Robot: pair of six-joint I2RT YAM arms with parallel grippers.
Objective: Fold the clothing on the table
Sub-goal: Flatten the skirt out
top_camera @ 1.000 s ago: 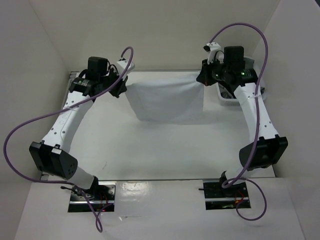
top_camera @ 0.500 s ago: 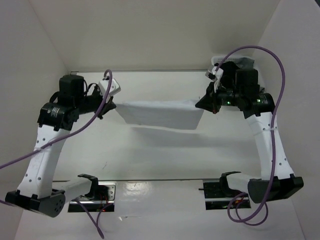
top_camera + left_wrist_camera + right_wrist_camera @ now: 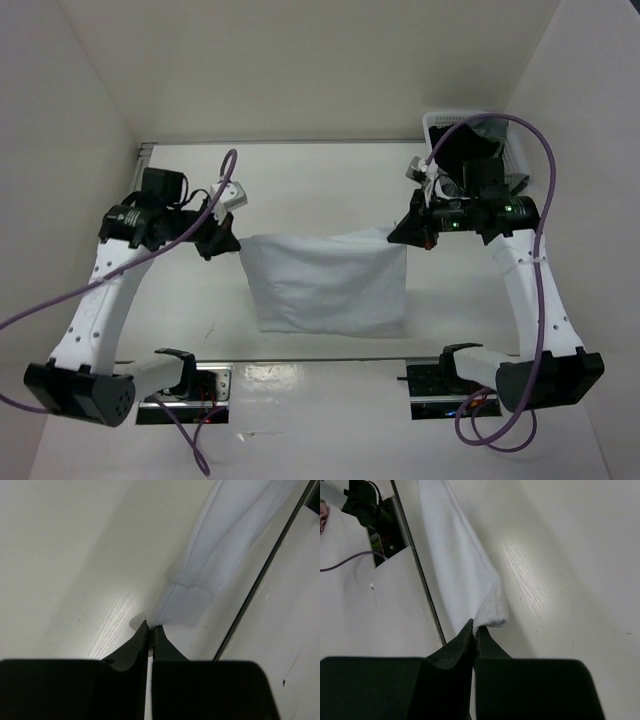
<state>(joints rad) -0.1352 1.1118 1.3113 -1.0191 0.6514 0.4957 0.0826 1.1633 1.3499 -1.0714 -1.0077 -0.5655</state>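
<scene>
The clothing is a plain white piece of thin fabric stretched between the two arms over the near half of the counter, held by its two upper corners. The left fingers are clenched on the upper left corner and the right fingers on the upper right corner. The top edge runs nearly straight between them, a little higher on the right side. From that edge the fabric spreads toward the arm bases as a rough rectangle, its lower hem close to the counter's near rim but short of it. Whether the hem rests on the surface or hangs just above it cannot be told from above. In the left wrist view the black left fingers are pressed together with a thin fold of the clothing pinched at their tips. A hemmed corner flap lies just beyond them, and the fabric runs away alongside the dark rail. In the right wrist view the right fingers likewise grip a hemmed corner of the clothing, with the rail near the cloth. A white slatted basket stands at the counter's far right corner, behind the right arm and well apart from the clothing.
</scene>
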